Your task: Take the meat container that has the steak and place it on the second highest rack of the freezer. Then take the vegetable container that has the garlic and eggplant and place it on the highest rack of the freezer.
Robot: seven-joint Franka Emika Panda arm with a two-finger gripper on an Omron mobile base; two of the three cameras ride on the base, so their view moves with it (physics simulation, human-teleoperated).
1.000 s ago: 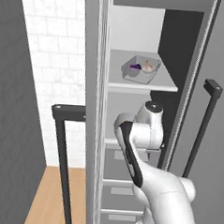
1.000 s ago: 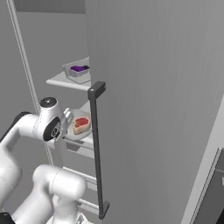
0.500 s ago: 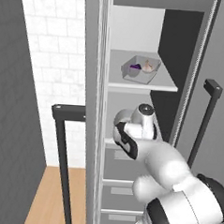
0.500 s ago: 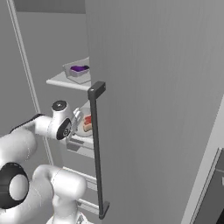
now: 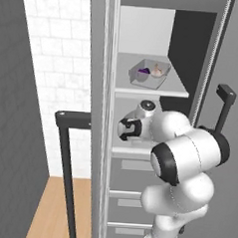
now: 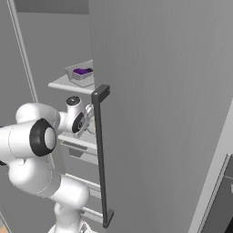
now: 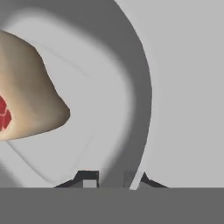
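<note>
- The pincer (image 7: 114, 178) sat narrowly parted astride the tray (image 7: 135, 78) rim — steak (image 7: 26, 96) inside, on the freezer's (image 5: 139, 142) second rack.
- Garlic (image 5: 157, 71) and eggplant (image 5: 144, 70) — in their container on the highest rack (image 5: 173, 88).

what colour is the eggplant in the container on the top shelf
Dark purple; the eggplant shows best in the left base view.

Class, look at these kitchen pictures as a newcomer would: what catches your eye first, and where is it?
The white arm bulks in front of the open freezer, its hand reaching in at the second shelf. On the highest rack sits a clear container with eggplant and garlic. Close before the hand, the steak lies in its tray.
</note>
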